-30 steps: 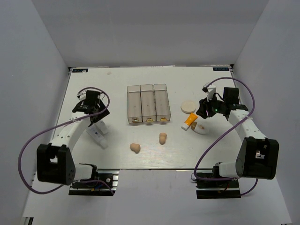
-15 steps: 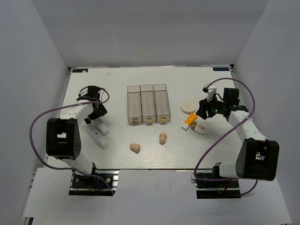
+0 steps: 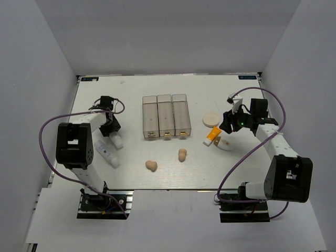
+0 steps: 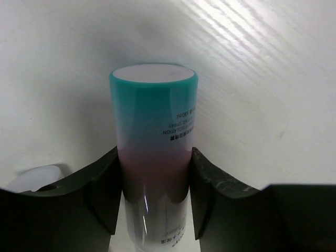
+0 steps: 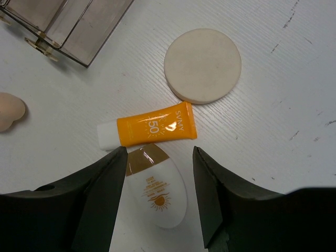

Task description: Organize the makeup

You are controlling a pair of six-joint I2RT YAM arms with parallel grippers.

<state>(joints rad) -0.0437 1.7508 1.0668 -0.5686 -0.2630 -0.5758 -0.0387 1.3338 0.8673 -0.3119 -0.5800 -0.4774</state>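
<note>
My left gripper point(image 4: 155, 157) is shut on the white tube with the pink-blue label point(image 4: 153, 121); both fingers press its sides and its teal end points away. From above, that gripper point(image 3: 112, 130) sits at the table's left over the tube point(image 3: 117, 139). My right gripper point(image 5: 159, 157) hangs open above the white oval sunscreen bottle without touching it. The orange-white tube point(image 5: 152, 128) lies just beyond, then the round cream puff point(image 5: 202, 65). Two beige sponges point(image 3: 151, 166) point(image 3: 182, 155) lie near the front middle.
The clear three-compartment box point(image 3: 165, 115) stands in the middle of the table; its corner shows in the right wrist view point(image 5: 68, 26). Another white tube point(image 3: 105, 152) lies just in front of my left gripper. White walls close in the table on three sides.
My left gripper has swung in over the white tube and its jaws have closed onto it. The right gripper has barely moved and stays open.
</note>
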